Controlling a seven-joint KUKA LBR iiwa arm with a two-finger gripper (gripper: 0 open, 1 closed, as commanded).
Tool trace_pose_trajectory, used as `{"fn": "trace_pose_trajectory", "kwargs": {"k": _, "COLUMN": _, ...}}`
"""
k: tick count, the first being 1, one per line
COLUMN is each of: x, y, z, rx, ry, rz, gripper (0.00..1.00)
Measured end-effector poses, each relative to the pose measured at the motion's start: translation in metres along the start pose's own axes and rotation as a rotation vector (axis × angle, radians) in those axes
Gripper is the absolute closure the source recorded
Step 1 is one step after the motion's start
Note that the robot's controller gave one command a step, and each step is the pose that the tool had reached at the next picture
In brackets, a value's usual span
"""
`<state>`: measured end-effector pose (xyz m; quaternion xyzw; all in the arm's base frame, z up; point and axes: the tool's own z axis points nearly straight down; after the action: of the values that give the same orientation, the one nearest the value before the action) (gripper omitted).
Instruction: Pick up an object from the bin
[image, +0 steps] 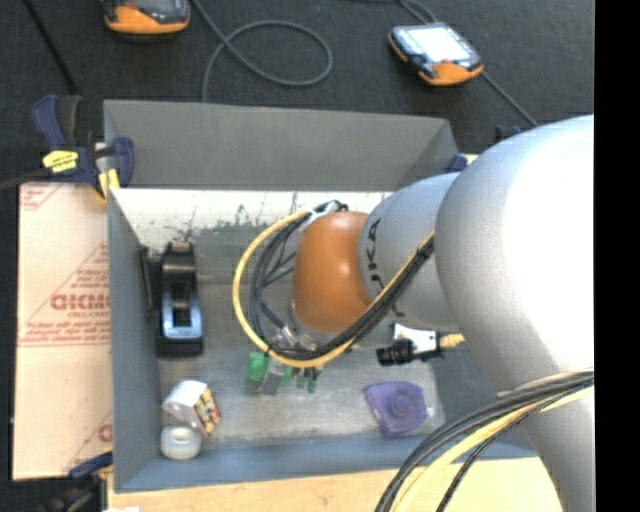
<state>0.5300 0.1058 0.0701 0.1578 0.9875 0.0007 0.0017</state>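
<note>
My gripper (288, 368) hangs just beside a small green piece (258, 369) low in the middle of the bin (280, 150), whether clenched or released I cannot tell, and I judge the piece light, stiff and best pinched across its narrow sides.

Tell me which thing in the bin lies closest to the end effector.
The small green piece, right beside the end effector; the purple piece, black tape dispenser and white roll lie farther off.

One camera looks down into the grey bin (270, 150) — slightly oblique — arm (520, 260) entering from right.
</note>
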Motion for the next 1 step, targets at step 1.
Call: {"fn": "trace_pose_trajectory", "kwargs": {"k": 1, "x": 0.0014, "y": -0.0008, "z": -0.0048, "rx": 0.003, "ry": 0.006, "rz": 0.0, "gripper": 1.0}}
